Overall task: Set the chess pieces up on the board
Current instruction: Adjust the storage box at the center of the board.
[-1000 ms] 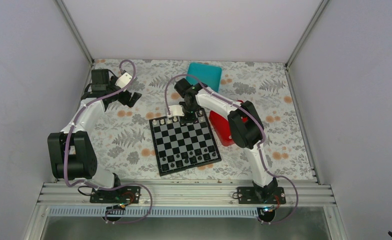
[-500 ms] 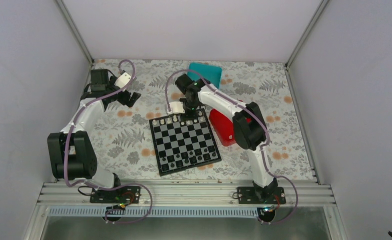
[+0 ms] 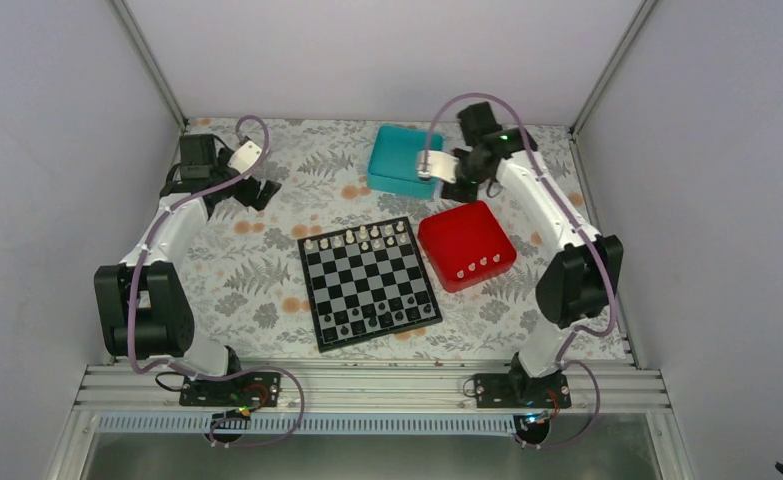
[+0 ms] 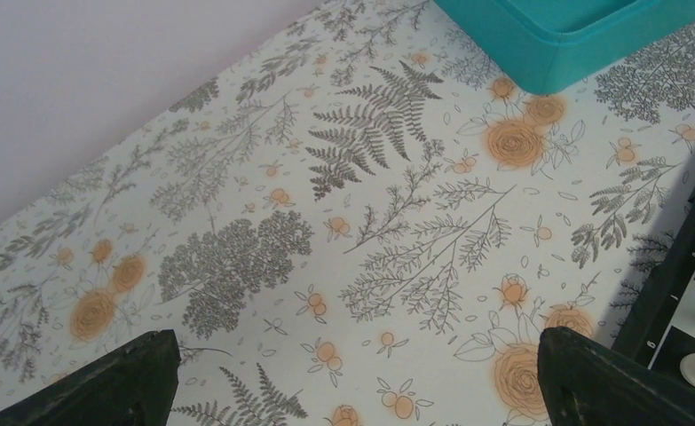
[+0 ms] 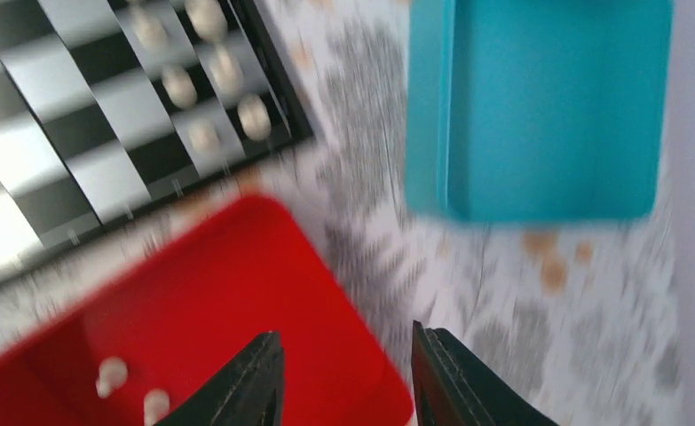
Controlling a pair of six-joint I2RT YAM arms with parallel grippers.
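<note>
The board (image 3: 368,280) lies at the table's centre. Several white chess pieces (image 3: 357,237) stand along its far row, and dark pieces line its near rows. More white pieces (image 3: 473,265) lie in the red tray (image 3: 462,235) to the board's right. My right gripper (image 3: 464,165) is raised between the teal box and the red tray. In the right wrist view it (image 5: 348,382) is open and empty above the tray's far corner (image 5: 193,302), with tray pieces (image 5: 113,373) and board pieces (image 5: 206,98) in sight. My left gripper (image 3: 257,190) hovers far left, wide open and empty (image 4: 352,390).
A teal box (image 3: 404,160) stands behind the board and also shows in the left wrist view (image 4: 574,35) and the right wrist view (image 5: 548,106). The board's corner (image 4: 672,284) shows at the left wrist view's right edge. Walls enclose the floral table.
My right arm has lifted off the board's far row and swung back and right, to between the teal box and the red tray. The left arm has not moved.
</note>
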